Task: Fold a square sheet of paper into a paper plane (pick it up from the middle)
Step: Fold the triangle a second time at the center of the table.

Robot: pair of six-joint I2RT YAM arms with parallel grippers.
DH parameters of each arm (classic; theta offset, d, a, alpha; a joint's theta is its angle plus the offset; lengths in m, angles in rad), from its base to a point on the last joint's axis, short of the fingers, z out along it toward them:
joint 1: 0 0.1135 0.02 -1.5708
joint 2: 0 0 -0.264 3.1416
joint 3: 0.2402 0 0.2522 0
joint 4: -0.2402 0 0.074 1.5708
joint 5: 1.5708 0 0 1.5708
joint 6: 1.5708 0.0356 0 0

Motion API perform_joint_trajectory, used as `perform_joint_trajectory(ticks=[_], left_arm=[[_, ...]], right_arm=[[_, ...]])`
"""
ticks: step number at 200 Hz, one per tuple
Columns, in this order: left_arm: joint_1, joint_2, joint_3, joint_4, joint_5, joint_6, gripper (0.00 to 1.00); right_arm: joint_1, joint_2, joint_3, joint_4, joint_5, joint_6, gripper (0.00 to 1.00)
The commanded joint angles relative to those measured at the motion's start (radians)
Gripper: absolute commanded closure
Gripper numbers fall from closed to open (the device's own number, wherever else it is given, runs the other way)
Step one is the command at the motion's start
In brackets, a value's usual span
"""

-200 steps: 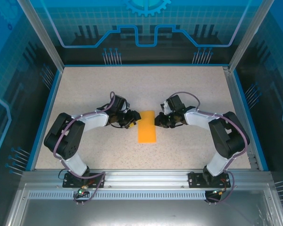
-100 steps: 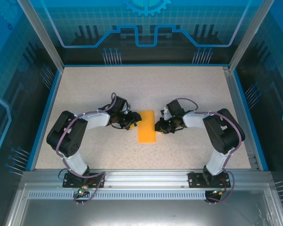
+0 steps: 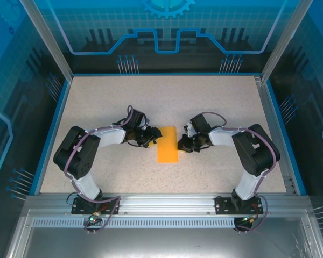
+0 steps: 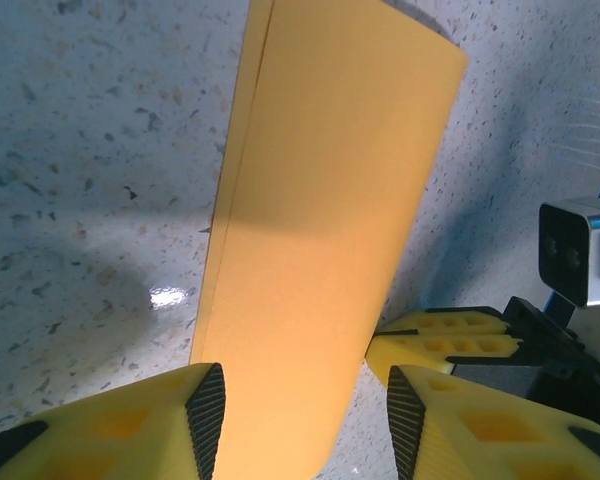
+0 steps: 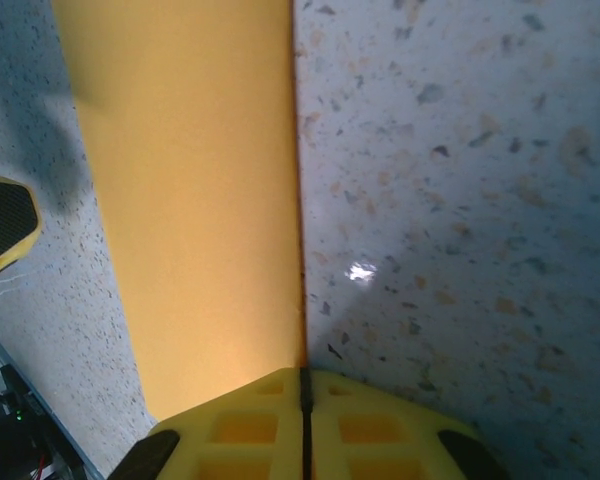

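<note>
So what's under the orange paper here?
The orange paper lies on the speckled table; its long edge shows two stacked layers in the left wrist view. What's between them, or directly beneath, is covered.

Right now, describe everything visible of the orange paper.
The orange paper is thin, folded into a narrow rectangle, two layers showing along one long edge. It lies on the speckled table. The open left end effector straddles its left edge; the shut right end effector meets its right edge.

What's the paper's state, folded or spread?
Folded: the paper lies as a narrow rectangle, and the left wrist view shows two stacked layers along one long edge.
</note>
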Motion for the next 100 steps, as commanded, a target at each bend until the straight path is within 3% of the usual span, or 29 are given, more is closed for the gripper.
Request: perform_joint_trajectory(ticks=[1,68,100], left_arm=[[-0.009,0.002,0.024,-0.020,0.011,0.008,0.51],[-0.008,0.001,0.035,-0.029,0.012,0.012,0.51],[-0.010,-0.005,0.030,-0.029,0.012,0.011,0.51]], right_arm=[[-0.015,-0.057,-0.016,-0.007,-0.010,0.022,0.93],[-0.018,0.011,-0.003,0.090,-0.097,0.066,0.94],[-0.017,0.039,-0.007,0.008,-0.008,0.023,0.95]])
